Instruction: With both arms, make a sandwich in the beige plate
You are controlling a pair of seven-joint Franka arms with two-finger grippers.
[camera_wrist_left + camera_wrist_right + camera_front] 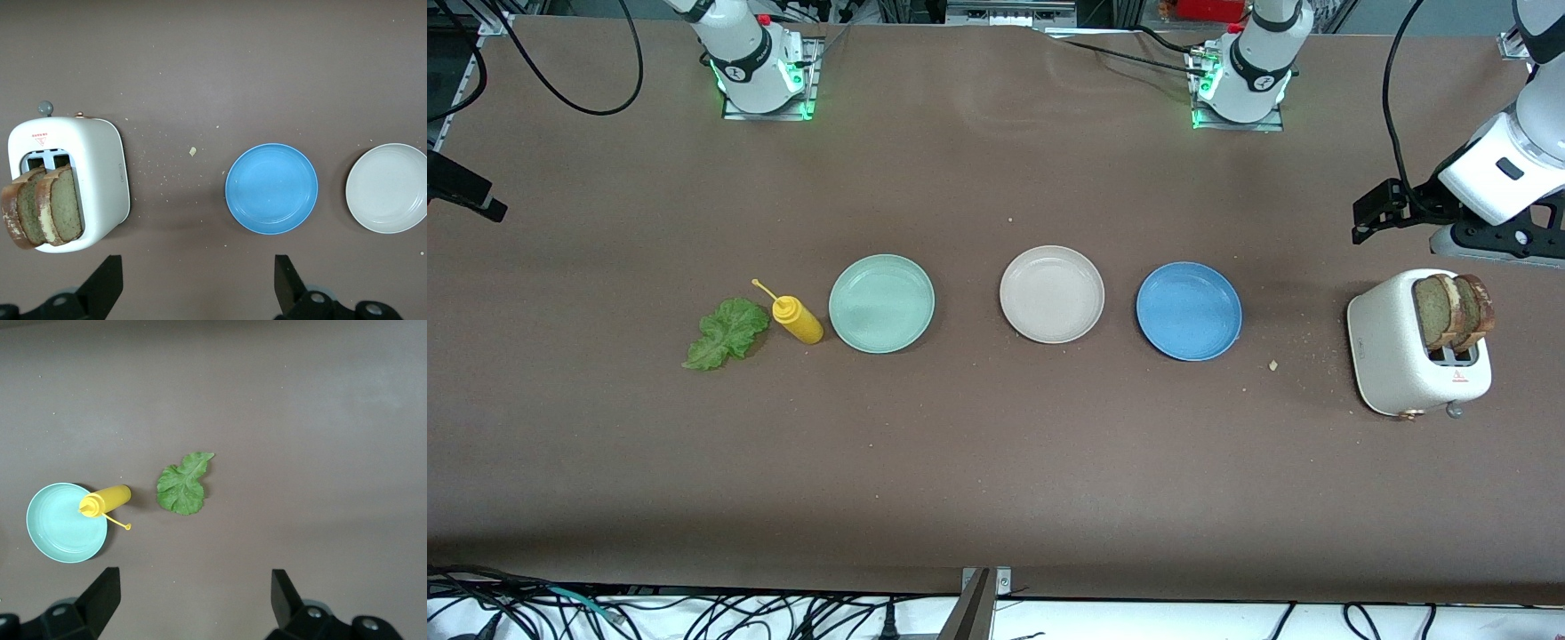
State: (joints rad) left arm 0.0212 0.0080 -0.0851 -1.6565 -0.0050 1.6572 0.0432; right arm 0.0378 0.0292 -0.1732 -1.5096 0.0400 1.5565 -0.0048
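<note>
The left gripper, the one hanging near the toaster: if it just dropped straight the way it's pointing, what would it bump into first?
Probably bare table. The left gripper, jaws open, points down between the toaster and the blue plate; depth is uncertain.

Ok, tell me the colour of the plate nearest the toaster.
Blue plate, beside the toaster; clearest in the left wrist view.

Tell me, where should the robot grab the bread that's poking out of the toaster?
Probably by the top half of one toast slice, coming straight down from above. Both slices stand on edge in the white toaster slots, so only their upper parts show. The left tool, open above the table by the toaster, could pinch one slice across its flat faces.
</note>
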